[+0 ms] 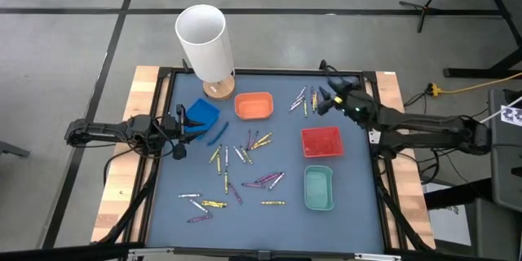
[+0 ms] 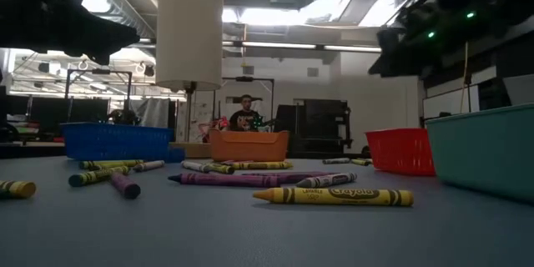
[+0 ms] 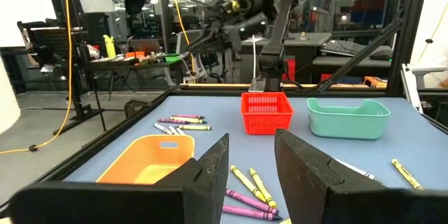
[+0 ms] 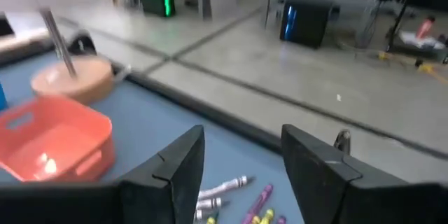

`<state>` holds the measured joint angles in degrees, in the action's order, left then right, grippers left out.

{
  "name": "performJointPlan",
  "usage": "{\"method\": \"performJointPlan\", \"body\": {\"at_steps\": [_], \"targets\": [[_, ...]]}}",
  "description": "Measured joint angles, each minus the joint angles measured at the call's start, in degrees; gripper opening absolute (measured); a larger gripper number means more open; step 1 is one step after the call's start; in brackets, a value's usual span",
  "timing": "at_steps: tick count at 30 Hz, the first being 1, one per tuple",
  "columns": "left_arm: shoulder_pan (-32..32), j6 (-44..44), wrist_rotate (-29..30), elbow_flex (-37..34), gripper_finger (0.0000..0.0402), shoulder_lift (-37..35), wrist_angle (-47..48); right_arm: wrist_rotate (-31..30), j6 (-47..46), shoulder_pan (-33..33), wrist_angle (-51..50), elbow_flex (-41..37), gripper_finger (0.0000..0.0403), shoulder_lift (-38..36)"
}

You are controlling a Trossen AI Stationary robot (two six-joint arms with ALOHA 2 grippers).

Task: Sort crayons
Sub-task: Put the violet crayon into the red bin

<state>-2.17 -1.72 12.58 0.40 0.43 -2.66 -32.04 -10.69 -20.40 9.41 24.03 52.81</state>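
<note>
Crayons (image 1: 245,157) lie scattered loose over the middle of the blue desk (image 1: 269,220) among the four small trays, with a separate small cluster (image 1: 303,100) at the far edge just below the right pincer (image 1: 328,98), which hovers spread and empty; none yet shows in any tray. Left pincer (image 1: 181,128) waits beside the blue tray (image 1: 201,112), fingers parted, holding nothing. Judged light, stiff, paper-wrapped and prone to roll or snap; best pinched across the wrapped mid-length, one stick at a time, picking the outliers first.
</note>
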Motion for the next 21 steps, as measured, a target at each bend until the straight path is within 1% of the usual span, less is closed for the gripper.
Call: {"method": "performJointPlan", "body": {"at_steps": [3,7,10,14,17,21], "targets": [[0.0,0.0,0.0,0.0,0.0102,0.0,0.0,0.6,0.0,-2.7,-0.8,1.9,0.0188,4.5],[0.0,0.0,0.0,0.0,0.0102,0.0,0.0,0.8,0.0,-6.5,-2.1,2.4,0.0188,9.9],[0.0,0.0,0.0,0.0,0.0102,0.0,0.0,2.6,-0.2,-9.5,-2.9,2.5,0.0188,13.1],[0.0,0.0,0.0,0.0,0.0102,0.0,0.0,9.1,-3.9,-13.4,-3.6,2.5,0.0188,16.9],[0.0,0.0,0.0,0.0,0.0102,0.0,0.0,14.5,-4.4,-16.0,-3.5,2.5,0.0188,19.4],[0.0,0.0,0.0,0.0,0.0102,0.0,0.0,18.9,-4.6,-18.2,-3.6,2.5,0.0188,22.8]]}}
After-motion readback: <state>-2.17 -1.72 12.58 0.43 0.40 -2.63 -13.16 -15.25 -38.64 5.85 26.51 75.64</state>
